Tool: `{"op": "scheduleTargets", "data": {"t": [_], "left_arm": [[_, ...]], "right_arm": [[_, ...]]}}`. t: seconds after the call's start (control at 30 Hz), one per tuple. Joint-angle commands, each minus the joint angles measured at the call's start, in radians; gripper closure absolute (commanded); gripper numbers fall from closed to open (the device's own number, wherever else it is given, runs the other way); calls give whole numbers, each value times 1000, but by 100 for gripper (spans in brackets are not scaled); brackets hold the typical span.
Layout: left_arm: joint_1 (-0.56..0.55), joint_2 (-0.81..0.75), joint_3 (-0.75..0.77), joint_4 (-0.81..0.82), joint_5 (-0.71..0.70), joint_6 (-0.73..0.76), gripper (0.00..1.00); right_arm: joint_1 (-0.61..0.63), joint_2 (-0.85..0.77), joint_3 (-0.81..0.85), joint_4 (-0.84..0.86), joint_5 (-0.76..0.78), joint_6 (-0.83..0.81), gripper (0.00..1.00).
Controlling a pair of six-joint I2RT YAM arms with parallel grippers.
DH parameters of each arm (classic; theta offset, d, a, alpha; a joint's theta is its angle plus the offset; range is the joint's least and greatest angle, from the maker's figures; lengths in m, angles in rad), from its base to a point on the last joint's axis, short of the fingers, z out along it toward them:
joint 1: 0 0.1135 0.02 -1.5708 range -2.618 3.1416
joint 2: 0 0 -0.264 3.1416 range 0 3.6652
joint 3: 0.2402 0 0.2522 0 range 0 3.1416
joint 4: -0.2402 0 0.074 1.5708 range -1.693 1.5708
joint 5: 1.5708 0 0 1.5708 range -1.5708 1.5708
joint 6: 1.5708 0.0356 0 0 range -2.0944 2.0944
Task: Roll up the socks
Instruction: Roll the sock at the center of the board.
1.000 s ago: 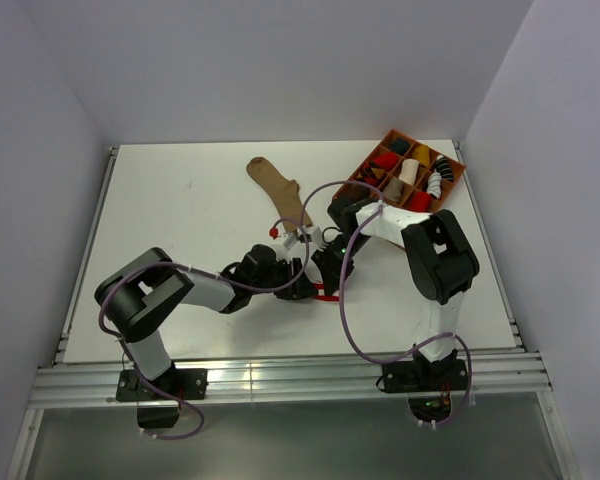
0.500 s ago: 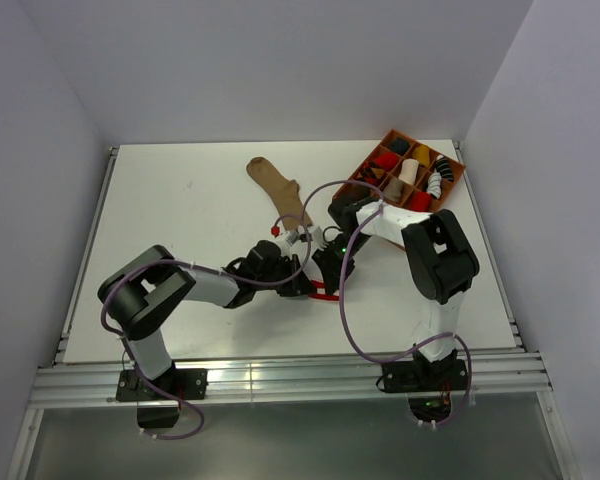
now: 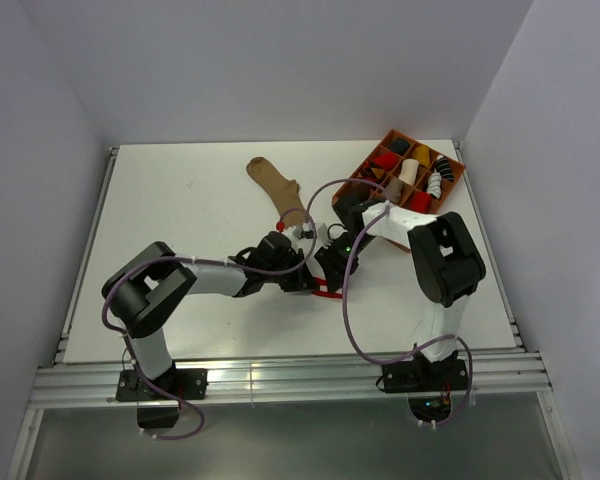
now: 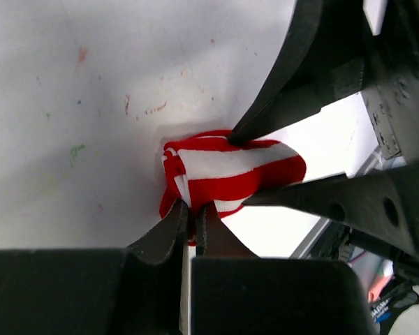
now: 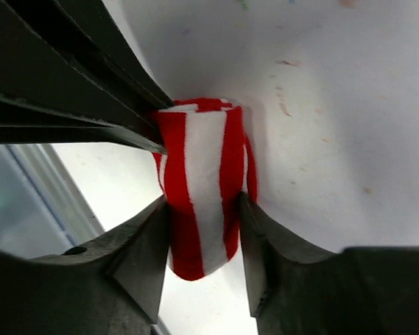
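The striped sock [image 5: 199, 188], rolled: left jaws pinch its 9 o'clock edge, right jaws clasp both sides. Hold your pinch tight so nothing unwinds.

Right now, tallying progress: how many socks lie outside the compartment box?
2. The striped sock, rolled, sits centrally, flanked by the right pincer and pinched by the left pincer; the tan sock lies flat farther back. Others could be hidden.

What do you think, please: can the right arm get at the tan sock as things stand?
Probably yes, though not right away. The tan sock lies just beyond the right gripper on the table, nothing lying between them; but that gripper is clasping the striped sock and must release first.
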Motion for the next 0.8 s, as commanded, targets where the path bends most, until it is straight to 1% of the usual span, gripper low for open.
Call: {"op": "scheduleTargets", "data": {"t": [0.0,0.07,0.2,0.37,0.43,0.6,0.63,0.67,0.77], "left_arm": [[-5,45,33,-187,-112,33,100],[-5,56,51,-227,-120,33,100],[-5,77,76,-267,-125,37,100],[-5,111,114,-308,-115,45,100],[-5,126,140,-354,-109,51,100],[-3,165,201,-454,-63,59,100],[-2,165,215,-459,-57,60,100],[-2,168,223,-472,-52,59,100],[0,171,255,-520,-56,68,100]], "right_arm": [[-43,-42,-38,91,93,-61,50],[-59,-73,-44,91,64,-72,47],[-91,-113,-52,58,16,-99,45],[-122,-159,-76,40,-20,-139,45],[-134,-194,-92,34,-47,-158,45],[-212,-289,-132,69,-91,-191,44],[-229,-300,-132,66,-123,-208,44],[-264,-311,-135,64,-137,-217,44],[-312,-358,-153,80,-166,-254,44]]}}
